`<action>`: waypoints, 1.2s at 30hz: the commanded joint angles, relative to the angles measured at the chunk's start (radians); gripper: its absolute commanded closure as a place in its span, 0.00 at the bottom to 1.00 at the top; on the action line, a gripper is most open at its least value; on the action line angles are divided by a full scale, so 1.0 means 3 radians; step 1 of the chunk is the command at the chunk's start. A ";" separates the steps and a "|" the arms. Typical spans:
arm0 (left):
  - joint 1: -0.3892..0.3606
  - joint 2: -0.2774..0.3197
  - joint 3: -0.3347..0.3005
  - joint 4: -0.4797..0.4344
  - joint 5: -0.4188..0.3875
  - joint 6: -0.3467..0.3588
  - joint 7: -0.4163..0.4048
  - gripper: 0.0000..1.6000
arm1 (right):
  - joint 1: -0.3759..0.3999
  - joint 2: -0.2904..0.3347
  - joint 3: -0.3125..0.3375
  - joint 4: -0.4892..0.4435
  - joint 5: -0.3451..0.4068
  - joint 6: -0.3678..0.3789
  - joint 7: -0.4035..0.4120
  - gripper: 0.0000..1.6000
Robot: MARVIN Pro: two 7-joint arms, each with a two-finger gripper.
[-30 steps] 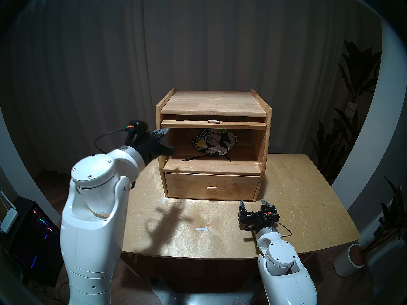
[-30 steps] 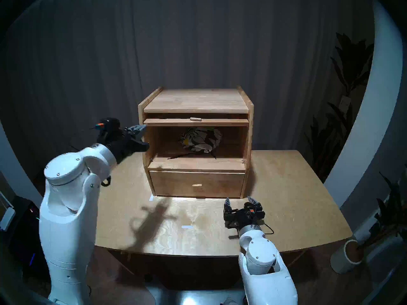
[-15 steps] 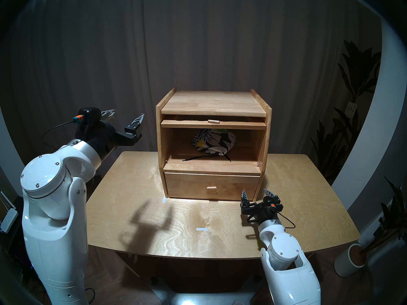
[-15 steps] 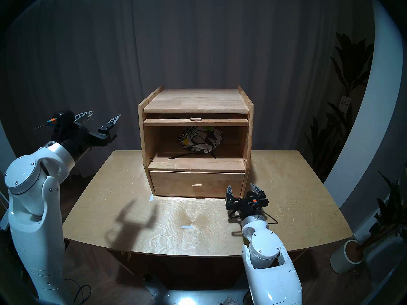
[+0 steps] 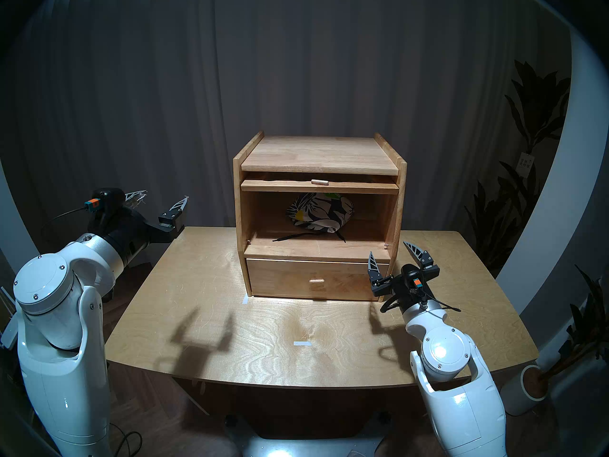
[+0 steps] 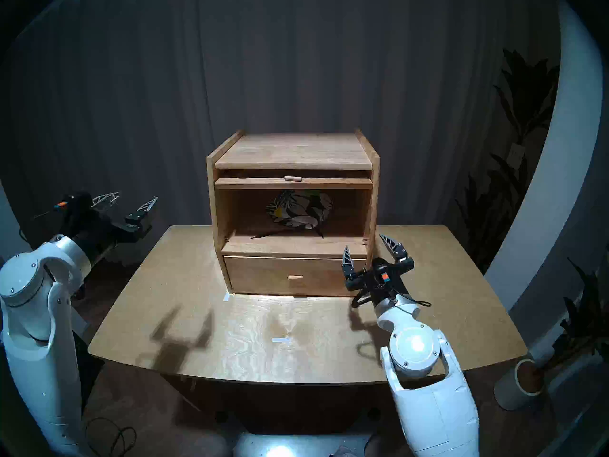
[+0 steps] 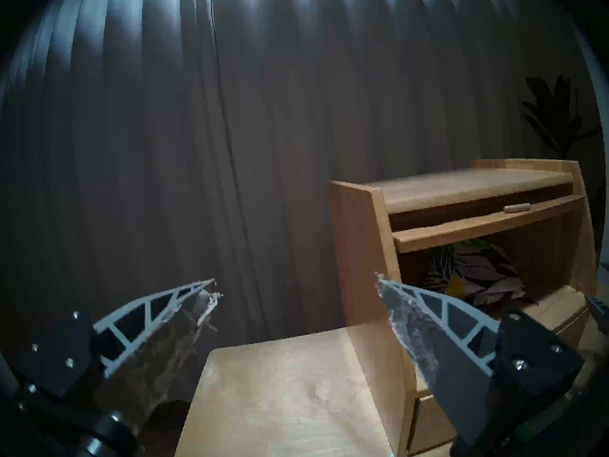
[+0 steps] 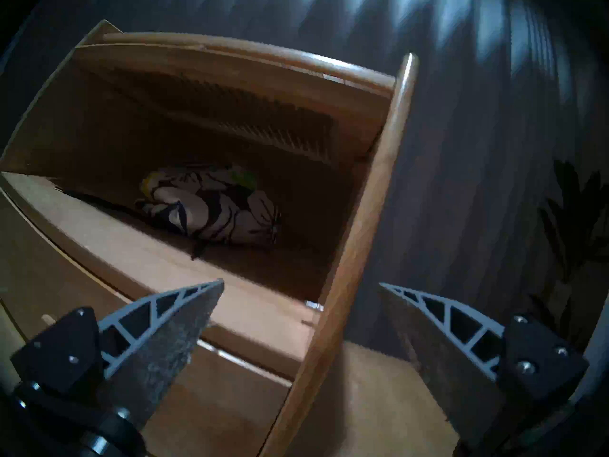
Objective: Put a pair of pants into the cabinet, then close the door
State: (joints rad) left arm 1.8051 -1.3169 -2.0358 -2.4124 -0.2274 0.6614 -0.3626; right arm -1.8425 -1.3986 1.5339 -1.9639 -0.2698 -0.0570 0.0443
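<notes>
The pair of pants [image 5: 318, 214] [image 8: 211, 209], a floral bundle, lies inside the open upper compartment of the wooden cabinet [image 5: 318, 153], its black drawstring trailing forward. The door [image 5: 290, 186] is raised and lies flat under the cabinet top, with its peg handle [image 5: 319, 182] facing out. Its ribbed glass [image 8: 263, 123] shows from below. My left gripper [image 5: 164, 197] [image 7: 296, 283] hangs open and empty left of the cabinet, beyond the table's far left corner. Open too, my right gripper [image 5: 389, 248] [image 8: 300, 283] is by the cabinet's lower right front corner, and the side panel's front edge lines up between its fingers.
The cabinet stands at the back of a wooden table [image 5: 296, 331] and has a shut drawer [image 5: 283, 278] with a small knob below. A dark curtain hangs behind. A potted plant [image 5: 527, 390] stands on the floor at the right.
My left gripper drew back leftward from the cabinet's left side, stayed at about the same height and opened. My right gripper rose from the table's front right toward the cabinet's right front corner.
</notes>
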 commanded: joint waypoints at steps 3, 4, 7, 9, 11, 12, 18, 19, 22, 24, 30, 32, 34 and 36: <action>0.0147 -0.0001 -0.0154 -0.0029 -0.0037 -0.0028 -0.0083 0.00 | 0.0191 0.0337 0.0052 -0.0486 -0.0446 -0.0068 0.0070 0.00; 0.0162 -0.0001 -0.0170 -0.0029 -0.0043 -0.0029 -0.0094 0.00 | 0.0214 0.0368 0.0064 -0.0499 -0.0499 -0.0071 0.0082 0.00; 0.0205 -0.0001 -0.0215 -0.0029 -0.0061 -0.0031 -0.0126 0.00 | 0.0271 0.0467 0.0109 -0.0639 -0.0674 -0.0074 0.0119 0.00; 0.0233 -0.0001 -0.0244 -0.0029 -0.0074 -0.0033 -0.0148 0.00 | 0.0307 0.0527 0.0118 -0.0731 -0.0789 -0.0084 0.0152 0.00; 0.0255 -0.0001 -0.0267 -0.0030 -0.0084 -0.0034 -0.0165 0.00 | 0.0341 0.0577 0.0116 -0.0799 -0.0890 -0.0097 0.0180 0.00; 0.0272 -0.0001 -0.0284 -0.0031 -0.0091 -0.0036 -0.0179 0.00 | 0.0355 0.0612 0.0115 -0.0842 -0.0956 -0.0102 0.0202 0.00; 0.0359 -0.0002 -0.0379 -0.0037 -0.0133 -0.0047 -0.0256 0.00 | 0.0418 0.0815 0.0097 -0.1047 -0.1338 -0.0142 0.0345 0.00; 0.0371 -0.0002 -0.0392 -0.0039 -0.0139 -0.0050 -0.0268 0.00 | 0.0422 0.0847 0.0097 -0.1063 -0.1393 -0.0145 0.0371 0.00; 0.0412 -0.0002 -0.0439 -0.0044 -0.0160 -0.0060 -0.0308 0.00 | 0.0431 0.0941 0.0100 -0.1110 -0.1561 -0.0157 0.0455 0.00; 0.0443 -0.0003 -0.0475 -0.0048 -0.0177 -0.0070 -0.0339 0.00 | 0.0416 0.1019 0.0098 -0.1124 -0.1689 -0.0167 0.0528 0.00; 0.0545 -0.0006 -0.0597 -0.0063 -0.0239 -0.0117 -0.0454 0.00 | 0.0328 0.1260 0.0105 -0.1097 -0.2098 -0.0191 0.0802 0.00; 0.0579 -0.0008 -0.0638 -0.0068 -0.0260 -0.0137 -0.0497 0.00 | 0.0315 0.1335 0.0114 -0.1099 -0.2233 -0.0199 0.0889 0.00; 0.0618 -0.0010 -0.0688 -0.0076 -0.0286 -0.0164 -0.0547 0.00 | 0.0298 0.1410 0.0129 -0.1101 -0.2378 -0.0197 0.0983 0.00; 0.0663 -0.0014 -0.0744 -0.0084 -0.0317 -0.0199 -0.0608 0.00 | 0.0285 0.1483 0.0139 -0.1109 -0.2535 -0.0199 0.1075 0.00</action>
State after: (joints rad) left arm 1.9676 -1.3174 -2.2131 -2.4142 -0.3012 0.6361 -0.5017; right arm -1.7452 -1.0466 1.5657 -2.2730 -0.9148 -0.1132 0.3086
